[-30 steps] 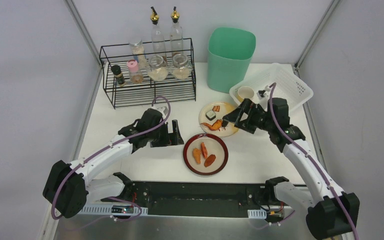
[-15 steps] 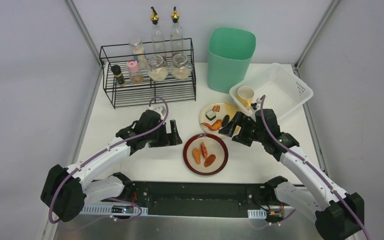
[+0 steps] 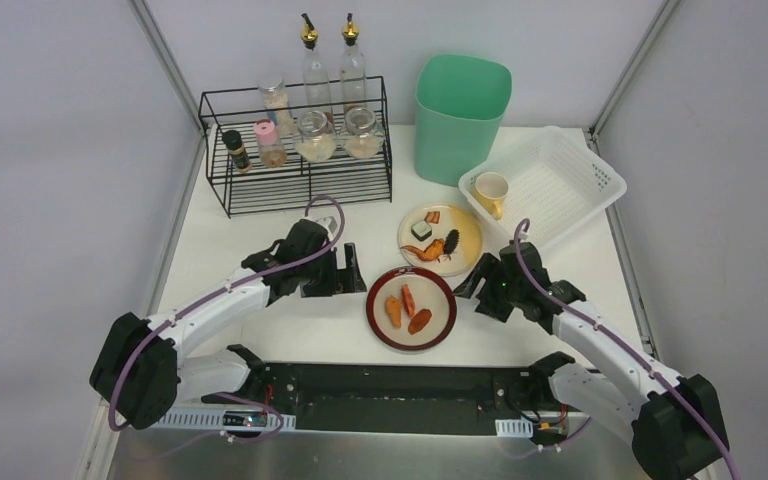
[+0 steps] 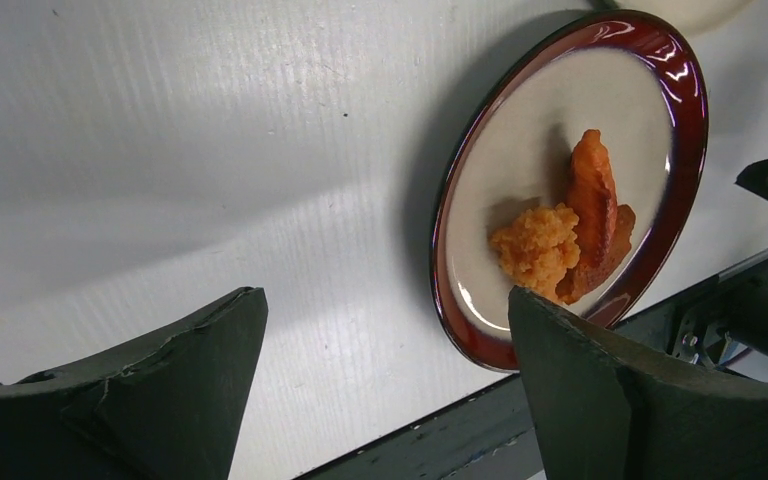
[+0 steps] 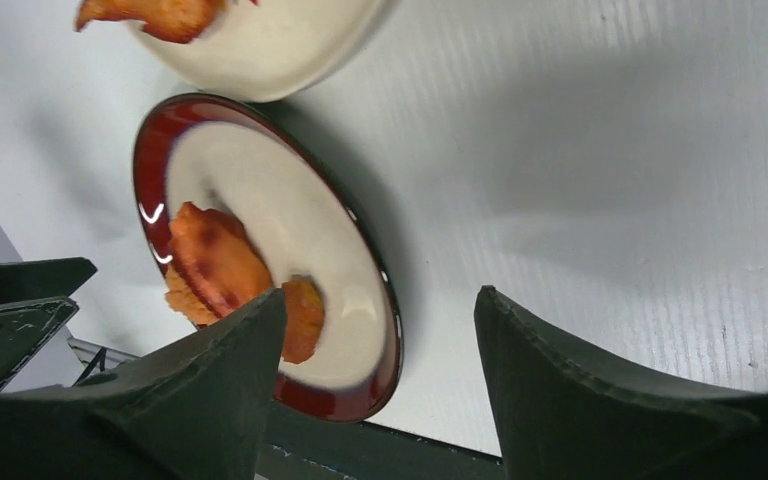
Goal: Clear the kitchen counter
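The white kitchen counter point(image 3: 250, 230) holds a red-rimmed plate point(image 3: 411, 271) with three orange food pieces near the front edge. A cream plate point(image 3: 463, 228) with food scraps lies just behind it. My left gripper point(image 3: 352, 270) is open and empty, low over the counter just left of the red plate point(image 4: 550, 120). My right gripper point(image 3: 472, 285) is open and empty just right of the same plate point(image 5: 290, 220), and its left finger overlaps the plate's edge in the right wrist view. The left gripper point(image 4: 382, 300) and the right gripper point(image 5: 381, 295) both have their jaws spread wide.
A white mesh basket point(image 3: 570, 175) at the back right holds a yellow cup point(image 3: 491, 188). A green bin point(image 3: 462, 115) stands behind the plates. A black wire rack point(image 3: 295, 185) with jars and bottles stands at the back left. The black front rail point(image 3: 400, 385) runs along the near edge.
My right gripper has drawn back from the basket and cream plate toward the near side, to the right of the red plate. The left arm has barely moved.
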Available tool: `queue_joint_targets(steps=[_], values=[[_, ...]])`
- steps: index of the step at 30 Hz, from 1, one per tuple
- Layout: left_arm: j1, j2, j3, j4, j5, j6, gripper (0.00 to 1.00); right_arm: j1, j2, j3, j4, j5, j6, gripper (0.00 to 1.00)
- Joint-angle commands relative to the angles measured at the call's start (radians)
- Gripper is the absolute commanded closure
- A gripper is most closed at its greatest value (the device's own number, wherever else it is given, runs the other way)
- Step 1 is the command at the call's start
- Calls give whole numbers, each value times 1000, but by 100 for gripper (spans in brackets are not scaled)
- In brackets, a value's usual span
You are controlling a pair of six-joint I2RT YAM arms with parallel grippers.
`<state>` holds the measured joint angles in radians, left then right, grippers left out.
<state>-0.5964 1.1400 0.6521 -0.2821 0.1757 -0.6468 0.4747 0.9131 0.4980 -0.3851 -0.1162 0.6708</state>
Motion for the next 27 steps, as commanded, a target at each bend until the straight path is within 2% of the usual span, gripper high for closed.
queue_joint_targets(steps=[1, 8, 18, 27], values=[[-6, 38, -2, 53, 54, -27, 8, 19, 24, -46, 84, 17, 77, 29], [-7, 103, -24, 117, 101, -46, 15, 55, 71, -112, 175, 30, 125, 36], [-7, 111, -41, 138, 113, -57, 16, 118, 187, -177, 362, 19, 193, 58], [-6, 97, -48, 137, 112, -63, 16, 147, 184, -197, 380, 29, 211, 89]])
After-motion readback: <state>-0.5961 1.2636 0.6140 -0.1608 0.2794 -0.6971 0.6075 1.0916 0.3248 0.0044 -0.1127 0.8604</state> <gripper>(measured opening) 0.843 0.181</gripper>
